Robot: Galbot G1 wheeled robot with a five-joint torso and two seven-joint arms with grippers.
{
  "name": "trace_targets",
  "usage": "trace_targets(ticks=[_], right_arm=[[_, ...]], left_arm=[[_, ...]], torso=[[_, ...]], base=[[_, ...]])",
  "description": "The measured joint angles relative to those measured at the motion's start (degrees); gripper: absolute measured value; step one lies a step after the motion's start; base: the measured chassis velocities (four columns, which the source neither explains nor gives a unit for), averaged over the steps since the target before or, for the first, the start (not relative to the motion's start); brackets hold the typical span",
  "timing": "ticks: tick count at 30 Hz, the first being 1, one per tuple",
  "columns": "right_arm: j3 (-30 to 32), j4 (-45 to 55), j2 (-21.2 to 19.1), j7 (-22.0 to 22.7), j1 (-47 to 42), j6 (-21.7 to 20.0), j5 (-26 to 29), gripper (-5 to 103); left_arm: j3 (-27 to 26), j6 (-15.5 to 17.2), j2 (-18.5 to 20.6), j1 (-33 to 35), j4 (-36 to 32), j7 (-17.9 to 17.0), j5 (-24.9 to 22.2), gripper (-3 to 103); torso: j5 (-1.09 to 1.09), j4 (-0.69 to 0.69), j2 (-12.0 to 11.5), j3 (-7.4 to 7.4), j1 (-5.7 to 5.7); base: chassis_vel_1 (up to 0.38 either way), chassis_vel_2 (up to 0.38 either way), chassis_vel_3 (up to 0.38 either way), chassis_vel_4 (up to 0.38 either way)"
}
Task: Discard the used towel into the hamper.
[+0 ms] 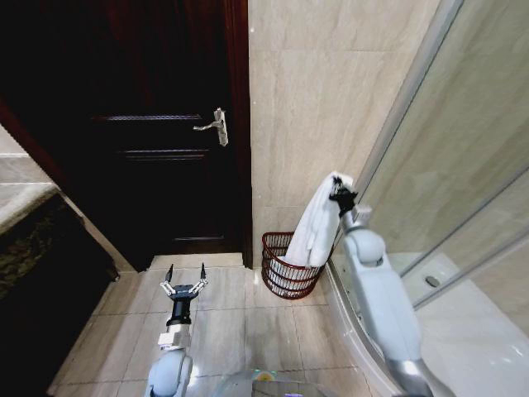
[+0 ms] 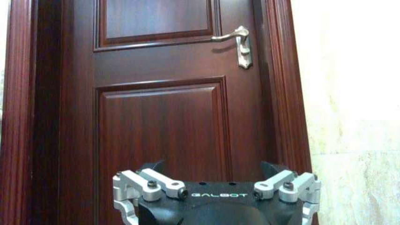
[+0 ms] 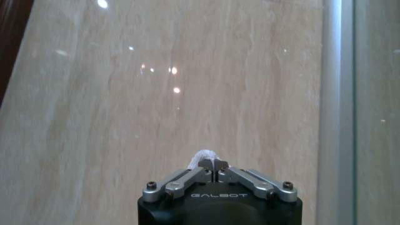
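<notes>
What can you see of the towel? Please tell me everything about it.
The towel is white, soft cloth, hanging in long folds. The right gripper is shut on its top end, and a small white tuft pokes out between the fingers in the right wrist view. Its lower end hangs down over the hamper, which stands on the floor by the tiled wall; whether it touches the rim is unclear.

A dark wooden door (image 1: pixel 157 149) with a silver lever handle (image 1: pixel 215 126) stands shut. Beige wall tiles (image 1: pixel 322 99) adjoin a glass shower screen (image 1: pixel 471 157). The floor (image 1: pixel 240 322) is tiled.
</notes>
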Motion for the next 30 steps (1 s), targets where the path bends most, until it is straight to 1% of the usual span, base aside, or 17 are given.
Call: trace_targets(ticks=[3,8,11,12,14,15,17,18,20,23,25,30], right_arm=[[-0.63,-0.35,0.01,0.06,0.53,-0.07,0.28,0],[-2.57,-1.99,1.84,-0.11,-0.55,0.63,0.45,0],[-4.09,-4.8,4.04,-0.89,-2.01,2.91,0.4,0],[-4.09,-4.8,4.04,-0.89,-2.01,2.91,0.4,0],[-4.36,-7.53,5.88,-1.29,-2.79,4.51,0.29,0],[-4.36,-7.53,5.88,-1.29,-2.79,4.51,0.29,0],[-4.31,-9.74,7.1,-1.58,-3.73,6.14,-0.37,0],[-4.31,-9.74,7.1,-1.58,-3.73,6.14,-0.37,0],[-4.03,-11.69,7.91,-1.95,-5.25,7.69,-1.25,0],[-3.71,-12.9,8.33,-2.16,-6.42,8.49,-1.69,0],[-2.87,-14.76,8.91,-2.7,-8.0,9.81,-3.1,0],[-1.81,-17.17,9.31,-3.25,-9.81,10.59,-5.14,0]], left_arm=[[-0.06,-0.14,0.06,0.01,0.18,-0.05,-0.06,100],[-0.18,-0.51,0.21,0.0,0.92,-0.25,-0.28,100],[-0.14,-0.87,0.22,-0.05,1.46,-0.31,-0.28,100],[-0.14,-0.87,0.22,-0.05,1.46,-0.31,-0.28,100],[-0.12,-0.99,0.24,-0.02,1.55,-0.33,-0.29,100],[-0.12,-0.99,0.24,-0.02,1.55,-0.33,-0.29,100],[-0.11,-1.06,0.4,-0.02,1.63,-0.34,-0.45,100],[-0.11,-1.06,0.4,-0.02,1.63,-0.34,-0.45,100],[-0.12,-1.25,0.63,-0.04,1.81,-0.36,-0.8,100],[-0.11,-1.44,0.73,-0.06,1.97,-0.37,-0.98,100],[-0.08,-1.75,0.82,-0.08,2.24,-0.4,-1.06,100],[-0.07,-2.04,0.89,-0.04,2.34,-0.47,-1.25,100]], torso=[[0.0,0.0,0.03,0.01,0.02],[0.01,0.0,0.08,0.05,0.04],[0.01,0.0,0.11,0.07,0.05],[0.01,0.0,0.11,0.07,0.05],[0.0,0.0,0.14,0.09,0.07],[0.0,0.0,0.14,0.09,0.07],[0.01,0.0,0.16,0.1,0.09],[0.01,0.0,0.16,0.1,0.09],[0.0,0.0,0.19,0.11,0.09],[0.01,0.0,0.2,0.12,0.09],[0.01,-0.01,0.21,0.12,0.09],[0.01,-0.01,0.22,0.13,0.1]], base=[[0.0,0.0,0.0,0.0],[0.0,0.0,0.0,0.0],[0.0,0.0,0.0,0.0],[0.0,0.0,0.0,0.0],[0.0,0.0,0.0,0.0],[0.0,0.0,0.0,0.0],[0.0,0.0,0.0,0.0],[0.0,0.0,0.0,0.0],[0.0,0.0,0.0,0.0],[0.0,0.0,0.0,0.0],[0.0,0.0,0.0,0.0],[0.0,0.0,0.0,0.0]])
